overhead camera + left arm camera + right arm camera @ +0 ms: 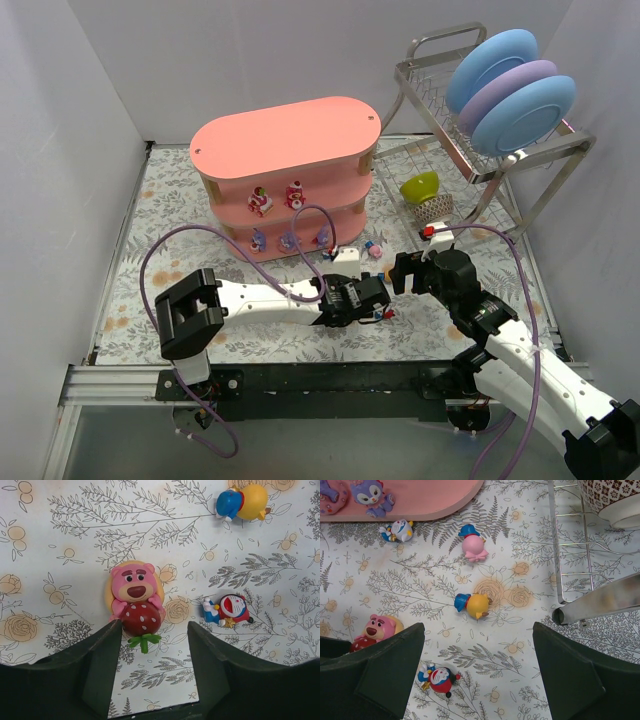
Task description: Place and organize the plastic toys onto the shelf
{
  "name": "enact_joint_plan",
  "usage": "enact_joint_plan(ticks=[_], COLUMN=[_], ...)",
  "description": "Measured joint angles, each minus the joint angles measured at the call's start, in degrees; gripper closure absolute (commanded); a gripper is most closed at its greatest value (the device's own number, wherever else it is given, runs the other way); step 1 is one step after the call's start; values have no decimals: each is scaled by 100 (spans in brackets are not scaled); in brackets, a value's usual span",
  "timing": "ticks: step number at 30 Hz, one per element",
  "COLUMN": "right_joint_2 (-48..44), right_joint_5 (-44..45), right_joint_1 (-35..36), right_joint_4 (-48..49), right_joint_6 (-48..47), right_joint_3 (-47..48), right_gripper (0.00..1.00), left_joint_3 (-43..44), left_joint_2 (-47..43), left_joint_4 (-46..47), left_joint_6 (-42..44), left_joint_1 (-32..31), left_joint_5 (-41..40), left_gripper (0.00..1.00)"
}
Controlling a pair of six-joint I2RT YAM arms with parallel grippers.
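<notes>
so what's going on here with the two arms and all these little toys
Two arms are loading the pink shelf. The left gripper is down over a pink bear toy lying on the mat, jaws open either side of it, not yet gripping. The right gripper hangs open near a yellow-hatted toy. A few toys already sit on the shelf's lower tiers.

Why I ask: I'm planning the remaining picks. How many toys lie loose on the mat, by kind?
Pink strawberry bear: 1
Blue cat figures: 2
Blue figures, one pink-hatted and one yellow-hatted: 2
Total: 5
</notes>
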Motion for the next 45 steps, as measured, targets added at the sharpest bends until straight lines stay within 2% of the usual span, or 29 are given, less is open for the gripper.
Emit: enact_joint_plan(ticks=[9,13,14,21,23,24,29,37,45], right_joint_2=[0,0,2,2,2,2,0,0,0], right_joint_5=[0,-2,-2,-9,-22,-24,-24,-28,-50], right_joint_1=[0,0,0,0,0,0,0,0,2], right_joint_4=[0,0,0,2,2,2,7,46,90], right_joint_6=[0,0,0,0,0,0,0,0,0], right_joint_3=[0,0,0,0,0,0,0,0,0], right_gripper=[4,5,5,5,5,5,5,5,5], left_joint_3=[2,39,52,166,166,164,162,400,2118], left_joint_2=[168,323,361,391,391,389,356,52,-109], left_joint_4=[-15,-168,-201,-315,-313,-313,-313,-844,-2138], left_joint_6=[-28,-68,-81,-173,-173,-170,-146,55,319], left_joint_1=[-13,-15,-17,-42,-50,-55,-57,-55,-35], left_joint_5=[-83,-227,-260,-376,-400,-409,-424,-557,-1075], left_gripper=[52,58,63,67,72,80,100,100,100])
